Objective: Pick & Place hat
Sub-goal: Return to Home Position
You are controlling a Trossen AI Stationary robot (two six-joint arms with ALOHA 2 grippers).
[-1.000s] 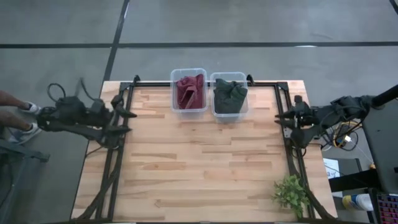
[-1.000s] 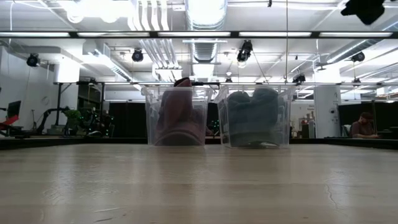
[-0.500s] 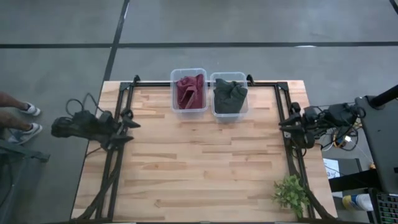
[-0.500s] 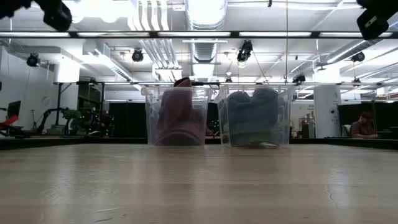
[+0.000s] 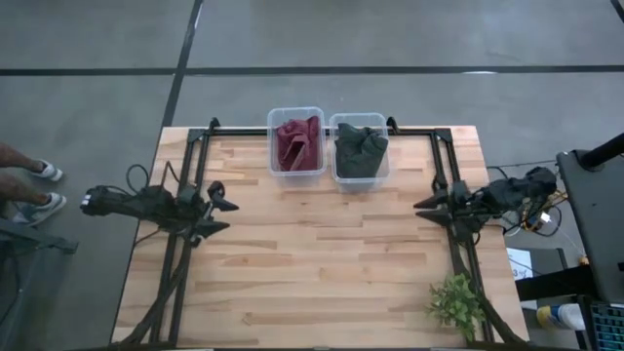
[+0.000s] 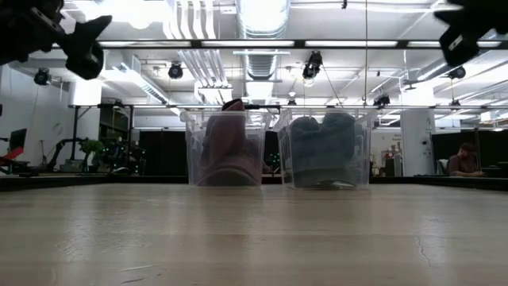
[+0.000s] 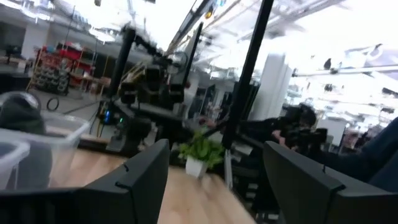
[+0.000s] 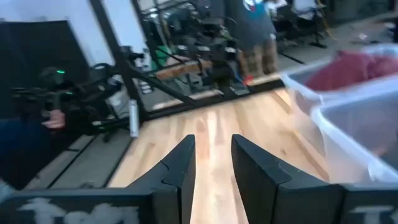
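Two clear bins stand side by side at the far edge of the bench (image 5: 312, 283), well ahead of both tools. The red caps (image 5: 297, 144) lie in the bin (image 5: 272, 146) nearer the left tool (image 5: 226, 216), and the dark caps (image 5: 361, 151) in its neighbour (image 5: 389, 148), so sorting looks done. The left tool hangs at its bench side, fingers spread wide, empty. The right tool (image 5: 421, 207) mirrors it, fingers narrowly parted, empty. Both are still moving, clear of the bins.

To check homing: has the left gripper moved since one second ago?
Yes. Against the left bin, the left gripper shifted toward the near edge of the table and slightly inward.
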